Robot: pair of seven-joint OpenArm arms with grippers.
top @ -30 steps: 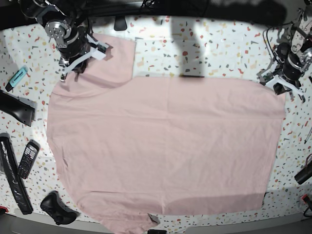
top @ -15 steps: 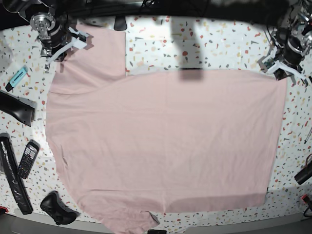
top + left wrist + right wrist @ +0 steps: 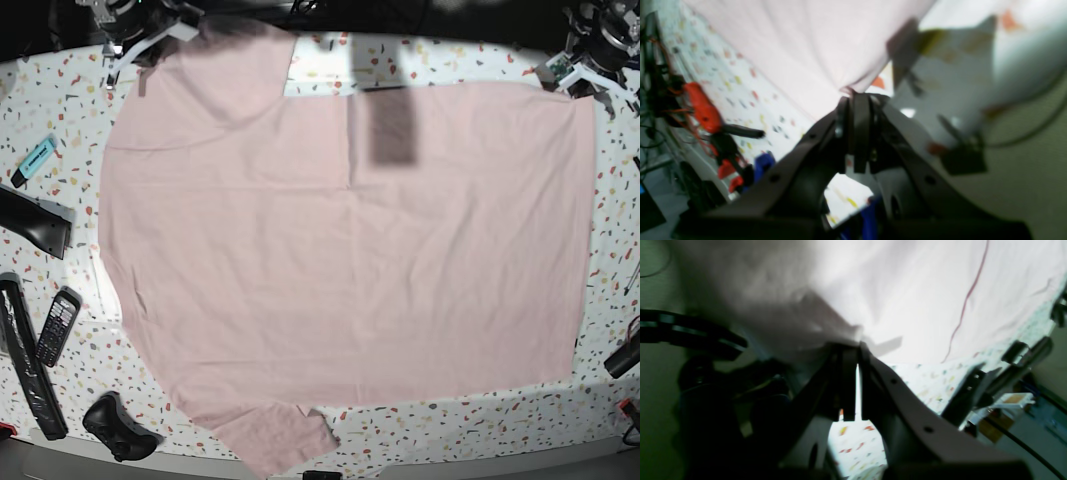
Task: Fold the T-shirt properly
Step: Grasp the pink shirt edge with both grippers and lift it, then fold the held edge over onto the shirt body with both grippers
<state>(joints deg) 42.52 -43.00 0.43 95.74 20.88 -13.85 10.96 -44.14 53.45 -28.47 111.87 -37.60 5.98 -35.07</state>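
The pale pink T-shirt (image 3: 340, 240) lies spread over most of the speckled table (image 3: 470, 420), plain side up, with one sleeve sticking out at the near edge. My right gripper (image 3: 140, 45) is at the far left, shut on the shirt's far shoulder corner. In the right wrist view the gripper (image 3: 857, 343) pinches a bunch of the T-shirt (image 3: 907, 290). My left gripper (image 3: 578, 75) is at the far right, shut on the hem corner. The left wrist view shows that gripper (image 3: 857, 96) clamping the T-shirt (image 3: 800, 43) at its tip.
Along the table's left side lie a teal marker (image 3: 35, 160), a black wedge (image 3: 35, 222), a remote (image 3: 57, 325), a long black bar (image 3: 25, 365) and a black controller (image 3: 118, 425). A dark object (image 3: 622, 355) sits at the right edge. An orange tool (image 3: 701, 106) lies beside the cloth.
Both grippers have moved toward the table's far edge, pulling the shirt's far edge with them. The whole shirt has slid away from the near edge and stretched flatter.
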